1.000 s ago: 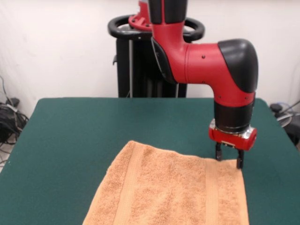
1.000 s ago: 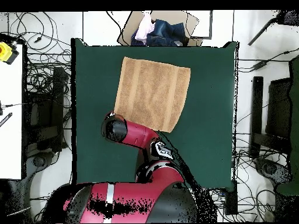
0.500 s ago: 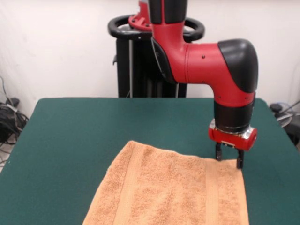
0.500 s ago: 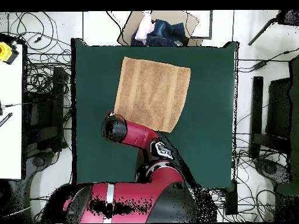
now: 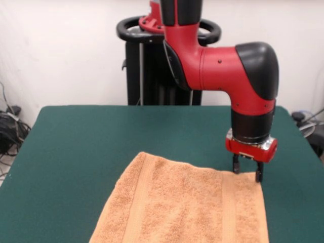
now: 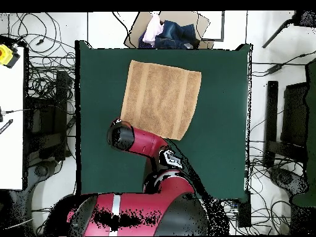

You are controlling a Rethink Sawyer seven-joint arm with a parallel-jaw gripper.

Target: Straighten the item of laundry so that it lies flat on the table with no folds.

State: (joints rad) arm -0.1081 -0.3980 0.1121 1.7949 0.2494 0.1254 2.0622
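The item of laundry (image 5: 187, 207), an orange-tan terry towel, lies spread flat on the green table (image 5: 86, 147), running off the front view's bottom edge. My gripper (image 5: 246, 172) points straight down at the towel's far right corner. Its two fingers stand apart, tips at the cloth's edge, and nothing is lifted. From overhead, the towel (image 6: 162, 99) shows as a smooth rectangle on the table (image 6: 222, 123). The arm's black and red wrist (image 6: 123, 136) covers one of its lower corners and hides the gripper there.
A cardboard box (image 6: 170, 31) holding clothes sits just beyond the table's top edge in the overhead view. Cables and stands surround the table on the floor. The black pedestal (image 5: 152, 66) stands behind the table.
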